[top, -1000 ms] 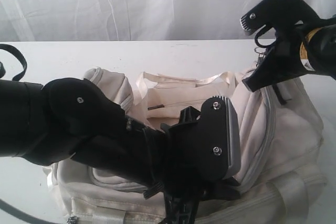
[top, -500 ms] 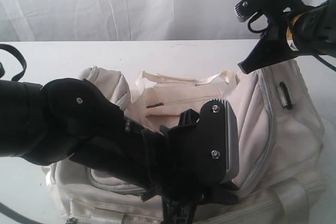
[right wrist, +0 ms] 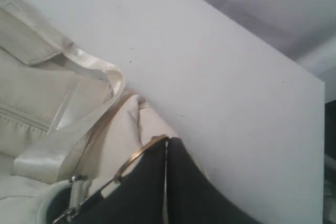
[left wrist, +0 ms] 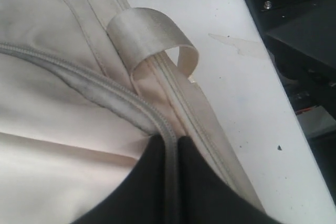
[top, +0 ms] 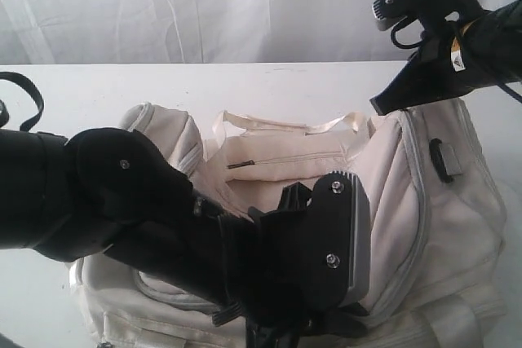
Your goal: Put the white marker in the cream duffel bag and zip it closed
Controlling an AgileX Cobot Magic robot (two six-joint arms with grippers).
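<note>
1. The bag (top: 444, 226) is lying on the surface (top: 269, 87);
2. the left gripper (left wrist: 169, 142) is clamping the bag at its zip (left wrist: 94, 85);
3. the right gripper (right wrist: 167, 145) is holding the zip's pull tab at the bag's end, jaws together

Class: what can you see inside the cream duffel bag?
Through the open top of the cream duffel bag, only pale inner fabric and a thin dark line show. No marker is visible; the left arm covers much of the opening.

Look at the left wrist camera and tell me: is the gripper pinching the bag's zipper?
Yes, the left gripper is shut on the bag's grey zipper.
</note>
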